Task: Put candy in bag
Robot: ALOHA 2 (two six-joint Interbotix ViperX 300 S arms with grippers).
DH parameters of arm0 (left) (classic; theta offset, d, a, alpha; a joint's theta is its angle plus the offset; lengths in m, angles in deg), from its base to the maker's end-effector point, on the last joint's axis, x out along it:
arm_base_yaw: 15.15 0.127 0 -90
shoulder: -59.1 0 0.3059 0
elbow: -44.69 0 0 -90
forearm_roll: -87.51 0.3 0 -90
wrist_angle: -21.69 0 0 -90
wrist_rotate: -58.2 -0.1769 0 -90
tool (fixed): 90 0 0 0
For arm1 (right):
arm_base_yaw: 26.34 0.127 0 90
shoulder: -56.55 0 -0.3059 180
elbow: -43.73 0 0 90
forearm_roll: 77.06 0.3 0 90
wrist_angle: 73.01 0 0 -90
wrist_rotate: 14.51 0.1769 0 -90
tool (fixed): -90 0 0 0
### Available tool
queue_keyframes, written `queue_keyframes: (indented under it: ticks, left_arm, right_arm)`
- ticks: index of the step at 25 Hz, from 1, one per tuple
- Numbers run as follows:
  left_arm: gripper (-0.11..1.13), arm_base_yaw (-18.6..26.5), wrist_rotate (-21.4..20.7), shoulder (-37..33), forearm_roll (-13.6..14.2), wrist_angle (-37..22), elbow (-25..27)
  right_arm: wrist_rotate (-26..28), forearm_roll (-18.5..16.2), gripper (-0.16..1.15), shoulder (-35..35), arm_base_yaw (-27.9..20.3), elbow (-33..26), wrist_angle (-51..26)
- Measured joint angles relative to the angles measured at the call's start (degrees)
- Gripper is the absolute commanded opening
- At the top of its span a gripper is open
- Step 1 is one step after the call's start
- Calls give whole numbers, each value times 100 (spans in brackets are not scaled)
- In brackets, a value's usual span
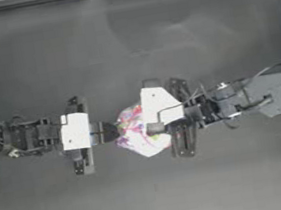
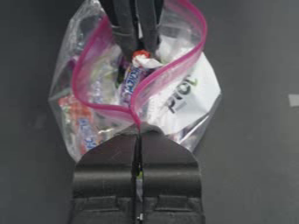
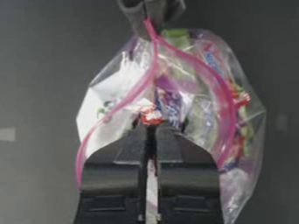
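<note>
From above, the bag [image 1: 138, 130] lies at the middle of the table [image 1: 125, 38], with the left gripper [image 1: 110, 132] touching its left edge and the right gripper [image 1: 155, 127] reaching over it from the right. In the left wrist view, the left gripper [image 2: 139, 138] is clamped on the bag's [image 2: 192, 92] pink zip strip [image 2: 88, 65]; the right gripper's jaws reach into the open mouth, pinching the candy [image 2: 142, 57]. In the right wrist view, the right gripper [image 3: 152, 127] is closed on the candy [image 3: 151, 114] inside the bag [image 3: 111, 94]; the left gripper [image 3: 147, 17] pinches the strip [image 3: 219, 105] at the far end.
</note>
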Motion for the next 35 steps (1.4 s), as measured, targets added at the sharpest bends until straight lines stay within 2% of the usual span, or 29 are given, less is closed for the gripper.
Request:
queue_keyframes:
  ticks: [2,8,13,16,27,35]
  left_arm:
    - [4,0,0,0,0,0,-9]
    - [4,0,0,0,0,0,0]
    - [4,0,0,0,0,0,0]
    - [4,0,0,0,0,0,0]
    - [4,0,9,0,0,0,0]
    - [4,0,0,0,0,0,0]
  right_arm:
    - [0,0,51,9,0,9,-35]
    - [9,0,58,0,-18,-18,-62]
    - [0,9,77,0,-18,-88,-62]
    - [18,18,83,0,-26,-88,-70]
    - [9,18,85,308,-26,-97,-158]
    - [0,-70,85,1055,-9,44,-264]
